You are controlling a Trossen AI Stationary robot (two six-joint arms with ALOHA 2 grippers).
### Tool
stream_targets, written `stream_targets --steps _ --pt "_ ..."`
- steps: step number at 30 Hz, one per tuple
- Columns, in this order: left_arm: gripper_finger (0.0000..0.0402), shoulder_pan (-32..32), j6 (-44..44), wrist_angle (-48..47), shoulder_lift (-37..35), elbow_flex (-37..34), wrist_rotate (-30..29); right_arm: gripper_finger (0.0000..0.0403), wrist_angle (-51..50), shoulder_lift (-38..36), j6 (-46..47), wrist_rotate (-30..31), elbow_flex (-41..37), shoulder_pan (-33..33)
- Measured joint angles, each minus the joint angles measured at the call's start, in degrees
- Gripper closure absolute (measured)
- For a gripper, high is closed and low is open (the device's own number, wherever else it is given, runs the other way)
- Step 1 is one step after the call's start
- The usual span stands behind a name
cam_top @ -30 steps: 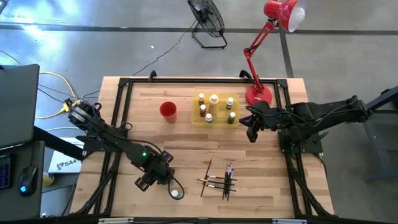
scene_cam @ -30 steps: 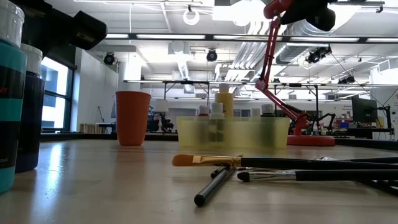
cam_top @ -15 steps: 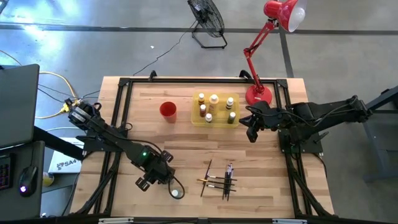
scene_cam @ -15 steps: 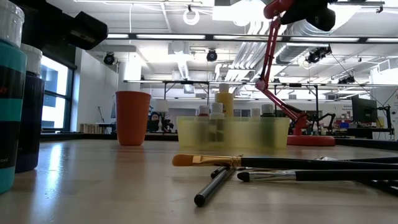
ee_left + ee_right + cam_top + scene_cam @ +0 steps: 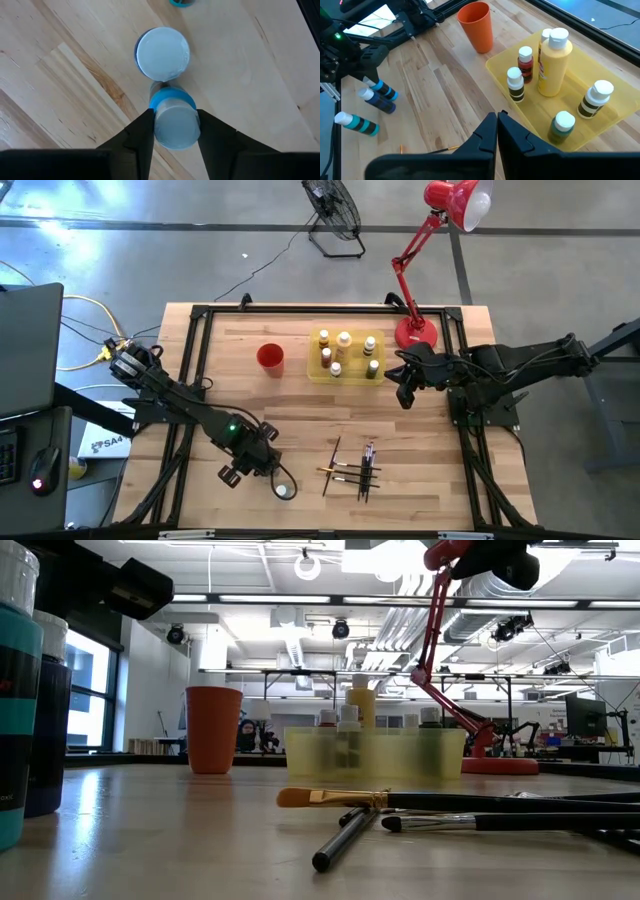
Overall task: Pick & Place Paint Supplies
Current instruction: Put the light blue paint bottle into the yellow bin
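At table's front-left | left end effector (image 5: pixel 175 131) pointing down | clamping blue-collared bottle (image 5: pixel 173 122)

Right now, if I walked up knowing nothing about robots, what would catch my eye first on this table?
Probably the yellow tray at the back of the table, full of little white-capped paint bottles, with a red cup beside it and a red desk lamp at the back right corner. Next, the left gripper at the front left, its fingers either side of a blue bottle, and a heap of paintbrushes nearby.
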Motion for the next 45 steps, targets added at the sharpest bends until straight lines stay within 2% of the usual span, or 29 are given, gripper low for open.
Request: stream_targets --steps 10,22,30,45 --pt "0.0272 0.0 -1.7 -0.4 0.0 0.0 -0.1 0.0398 0.0 0.0 0.0 0.0 0.0 0.0" --pt "0.0272 0.0 -8.6 -0.7 0.0 0.0 -1.2 0.0398 0.0 0.0 0.0 0.0 0.0 0.0" --pt "0.0272 0.0 -9.1 -0.7 0.0 0.0 -1.6 0.0398 0.0 0.0 0.0 0.0 0.0 0.0" --pt "0.0272 0.0 -20.7 -0.2 0.0 0.0 -2.7 0.0398 0.0 0.0 -2.6 0.0 0.0 0.0"
